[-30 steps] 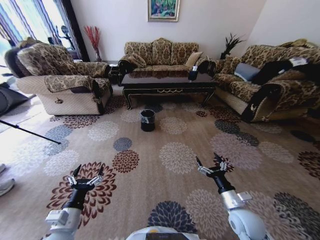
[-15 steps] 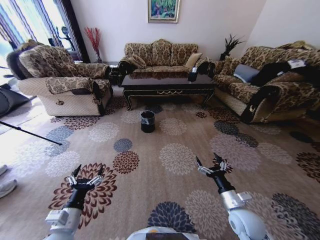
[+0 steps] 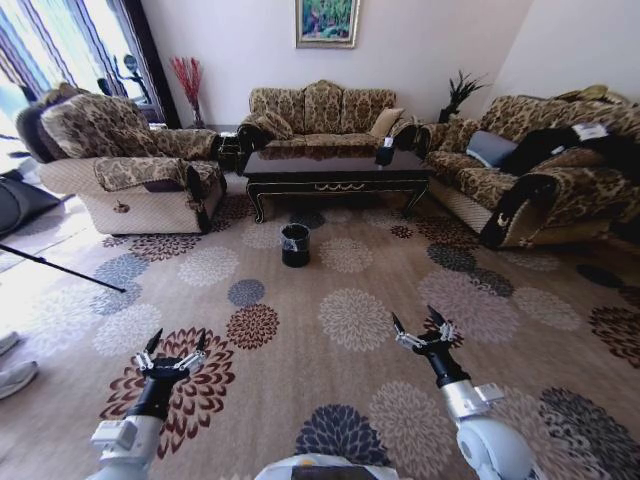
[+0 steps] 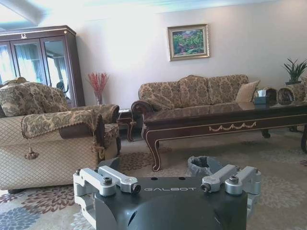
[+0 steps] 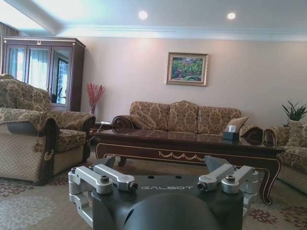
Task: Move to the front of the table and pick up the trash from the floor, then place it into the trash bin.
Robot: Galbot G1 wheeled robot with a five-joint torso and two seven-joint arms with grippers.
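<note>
- Across the room, the long dark bench (image 3: 336, 171) stands in front of a patterned sofa (image 3: 322, 108), with a gold scroll on its front.
- On the floor (image 3: 350, 300) just in front of the bench sits the small black trash bin (image 3: 295, 244), with a grey liner over its rim. It stands upright, a bit toward the left half of the bench.
- From the left wrist view, the bin (image 4: 204, 166) sits beside the bench's curved leg, not touching it.
- Trash is too small to make out on the carpet from this far away.
- A small dark box (image 3: 385, 152) sits on the bench top, near its right end.
- A big armchair (image 3: 125, 165) stands on the left, and another sofa (image 3: 535, 165) with dark clothes on it stands on the right.
- Nothing stands on the wide flowered carpet between the robot and the bin.
- A thin dark pole (image 3: 60, 266) lies low at the far left, away from the bin.
- The left end effector (image 3: 176, 345) is held well above the carpet, near the robot. Its fingers are spread wide and it has nothing in them.
- The right end effector (image 3: 418, 323) is also high above the carpet and near, well apart from the bin. Its fingers are spread wide too, with nothing between them.
</note>
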